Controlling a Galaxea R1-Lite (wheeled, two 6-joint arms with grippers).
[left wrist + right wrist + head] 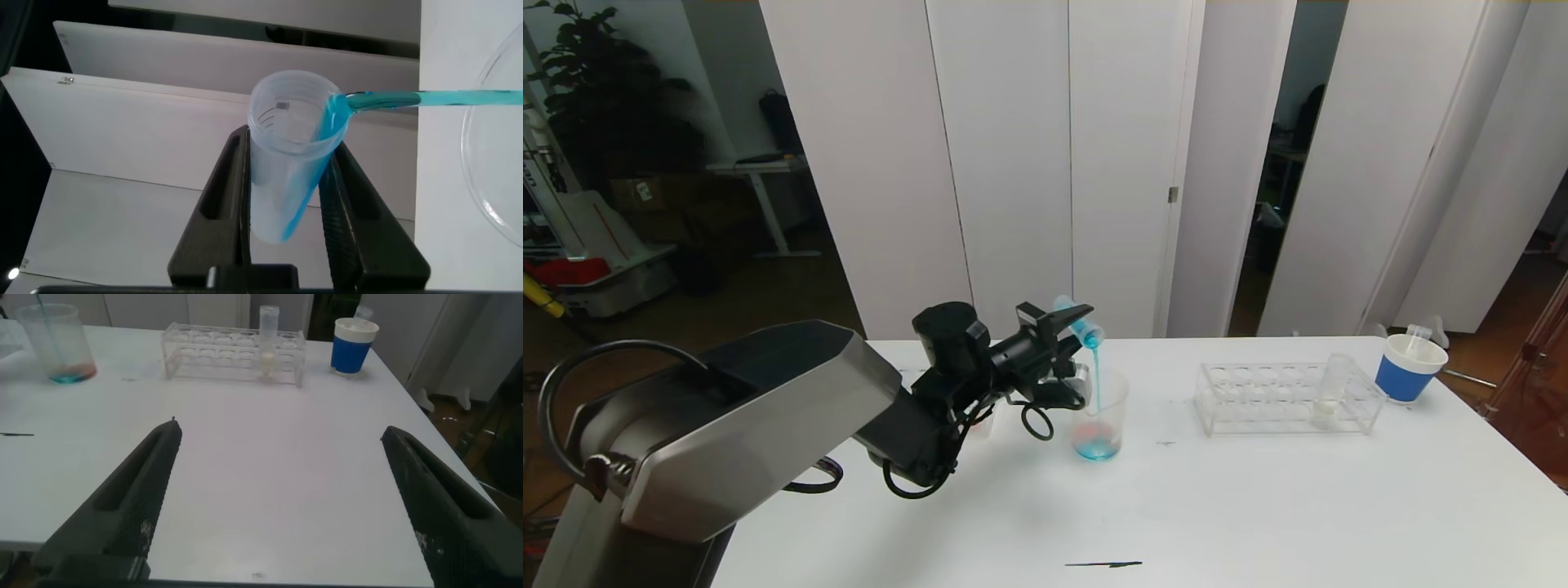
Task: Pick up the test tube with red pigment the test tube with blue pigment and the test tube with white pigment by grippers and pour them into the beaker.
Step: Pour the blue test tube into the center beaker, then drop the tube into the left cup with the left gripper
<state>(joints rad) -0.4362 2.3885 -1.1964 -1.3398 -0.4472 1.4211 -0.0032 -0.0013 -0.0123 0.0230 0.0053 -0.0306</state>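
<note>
We watch the left gripper, clamped on the test tube with blue pigment, pour into the beaker mid-tabletop; more tilt prob. overshoots the rim. Right gripper idles agape.

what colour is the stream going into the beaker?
Cyan-blue stream into the beaker; clearest in the head view.

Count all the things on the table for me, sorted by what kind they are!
Test tubes: 3, the test tube with blue pigment pouring from the left gripper, the test tube with white pigment in the rack, one more in the paper cup.
Beaker: 1
Clear rack: 1
Blue-banded paper cup: 1
Total: 6
</note>
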